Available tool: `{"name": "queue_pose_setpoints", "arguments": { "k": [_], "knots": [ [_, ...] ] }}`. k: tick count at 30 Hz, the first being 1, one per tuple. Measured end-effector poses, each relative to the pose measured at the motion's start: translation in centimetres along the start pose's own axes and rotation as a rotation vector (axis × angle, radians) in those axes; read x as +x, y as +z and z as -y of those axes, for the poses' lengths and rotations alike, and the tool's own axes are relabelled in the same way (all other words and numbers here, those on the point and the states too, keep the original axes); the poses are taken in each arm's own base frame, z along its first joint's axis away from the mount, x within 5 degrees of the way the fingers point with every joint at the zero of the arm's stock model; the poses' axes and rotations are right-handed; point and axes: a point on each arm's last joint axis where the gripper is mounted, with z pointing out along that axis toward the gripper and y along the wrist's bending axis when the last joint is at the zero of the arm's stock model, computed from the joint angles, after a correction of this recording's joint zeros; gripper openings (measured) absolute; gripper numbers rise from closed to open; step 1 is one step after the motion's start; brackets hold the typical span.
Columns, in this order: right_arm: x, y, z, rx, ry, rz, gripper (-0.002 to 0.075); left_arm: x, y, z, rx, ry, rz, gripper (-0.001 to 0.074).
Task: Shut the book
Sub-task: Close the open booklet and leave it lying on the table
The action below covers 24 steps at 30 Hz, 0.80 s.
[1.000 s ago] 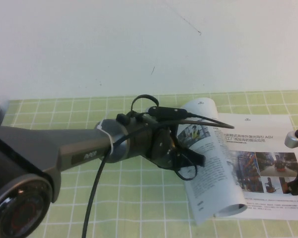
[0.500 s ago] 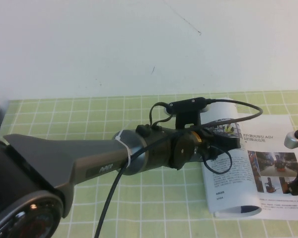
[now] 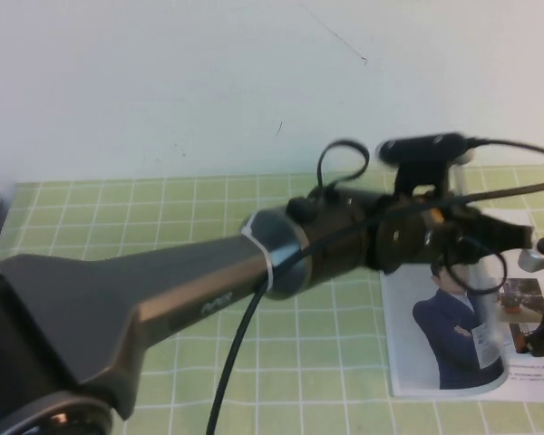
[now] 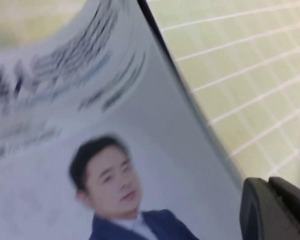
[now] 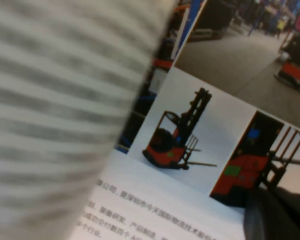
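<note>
Worktop: a green checked mat (image 3: 344,362) is spread over it, nearest the camera.
Left arm: the dark arm (image 3: 163,299) is stretched from the near left across to the right.
Book: a thin magazine (image 3: 444,335) lies on the right side of the worktop. A leaf with a man in a dark suit is folded over, and a printed page shows past its right edge.
Left gripper: it (image 3: 494,237) is held just above the book's far part. Whether it is spread or closed cannot be told.
Right gripper: it (image 3: 537,292) is cut by the right edge over the printed page. Its two fingers are seen close together, so they are judged closed.
Wall: a plain pale wall (image 3: 163,91) is seen farthest off.
Handling: the book is judged light, limp and glossy. A leaf would bow and may spring up again unless pressed flat.
Hold: the free edge of the folded leaf is suggested, with the lower pages pinned.
Hidden: the spine and far edge are covered by the left arm. Both wrist views are partly filled with blurred paper.
</note>
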Motion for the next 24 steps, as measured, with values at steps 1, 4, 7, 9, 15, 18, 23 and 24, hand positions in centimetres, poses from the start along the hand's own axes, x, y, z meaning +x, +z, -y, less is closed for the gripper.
{"name": "queue_pose_setpoints", "arguments": {
  "k": [1, 4, 7, 9, 15, 18, 23, 24],
  "knots": [
    [-0.1, -0.2, 0.0, 0.007, -0.008, 0.005, -0.0003, -0.7, -0.7, 0.9, 0.017, 0.065, -0.002, -0.0003],
    [0.0, -0.9, 0.1, 0.054, -0.059, 0.02, -0.0004, -3.0, -3.6, 3.1, 0.057, 0.247, -0.012, -0.0003],
    [-0.2, -3.4, 0.5, 0.13, -0.103, 0.073, -0.0004, -5.1, -6.7, 4.2, 0.061, 0.37, -0.028, -0.0003],
    [-0.4, -6.0, 0.6, 0.193, -0.117, 0.135, -0.0004, -6.2, -8.9, 4.2, 0.032, 0.434, -0.048, -0.0003],
    [-0.1, -13.8, -0.9, 0.316, -0.07, 0.352, -0.0004, -8.3, -14.7, 2.5, -0.137, 0.568, -0.13, -0.0003],
    [0.7, -17.0, -2.6, 0.329, -0.047, 0.443, -0.0004, -9.2, -17.7, 2.1, -0.239, 0.611, -0.117, -0.0003],
    [3.1, -22.3, -6.0, 0.345, -0.056, 0.603, -0.0004, -10.6, -23.2, 2.7, -0.326, 0.603, 0.002, -0.0003],
    [3.7, -23.3, -6.8, 0.349, -0.069, 0.63, -0.0004, -10.6, -24.3, 2.9, -0.327, 0.607, 0.026, -0.0003]
  ]
}}
